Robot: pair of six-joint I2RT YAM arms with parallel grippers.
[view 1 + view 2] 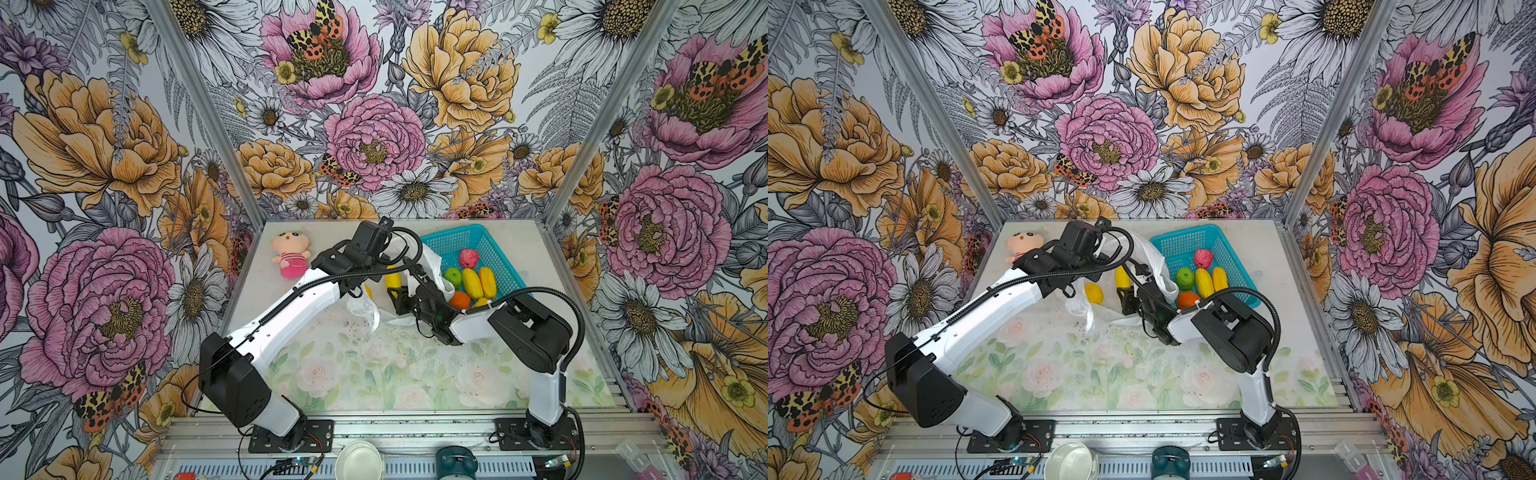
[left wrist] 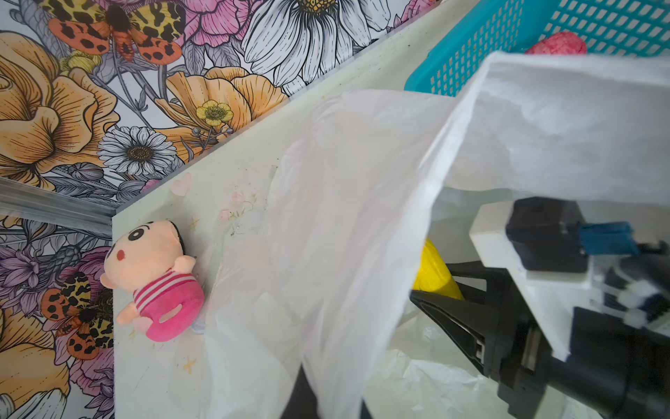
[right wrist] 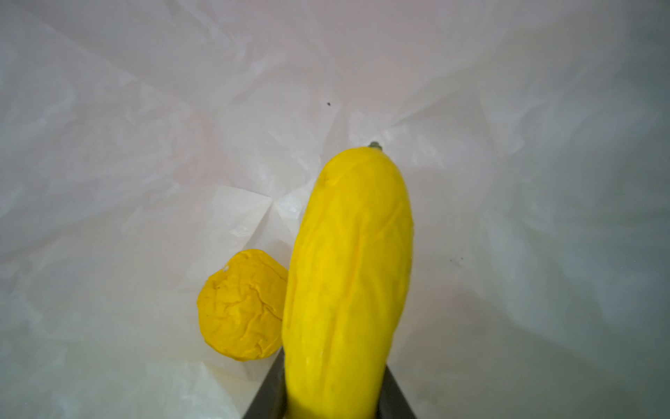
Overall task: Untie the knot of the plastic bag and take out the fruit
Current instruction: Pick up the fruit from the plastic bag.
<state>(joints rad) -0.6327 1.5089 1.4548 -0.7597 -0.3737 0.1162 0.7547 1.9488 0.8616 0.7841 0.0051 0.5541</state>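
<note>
**Right gripper** (image 1: 394,293): reaches into the open mouth of the bag. Its jaws are closed onto the near end of a long yellow fruit (image 3: 348,275), one dark jaw against each side. The fruit points away from the wrist, stalk tip farthest out.

**Left gripper** (image 2: 308,399): closed tight on the thin film of the plastic bag (image 1: 430,259), holding one side lifted above the table. The film covers most of the fingertips.

**Plastic bag**: white, translucent and crinkled, on the far half of the table between the doll and the basket. The raised side stands against the basket's near left corner; I cannot tell whether they touch. The lower part is spread flat, and a crumpled flap (image 1: 365,311) lies toward the front.

**Round yellow fruit** (image 3: 243,304): wrinkled, resting on the bag's floor near the long one.

**Basket** (image 1: 453,237): teal mesh, far right on the table. It holds:
- a pink-red bumpy ball (image 1: 468,258)
- a green fruit (image 1: 453,277)
- two yellow oblong fruits (image 1: 472,283) side by side
- an orange fruit (image 1: 459,300) at the near edge, partly behind the right arm

**Plush doll** (image 1: 289,253): pale face and pink striped body, lying face up at the far left, just beside the bag's edge.

**Table** (image 1: 519,257): pale top with a faded flower print across the front half.
</note>
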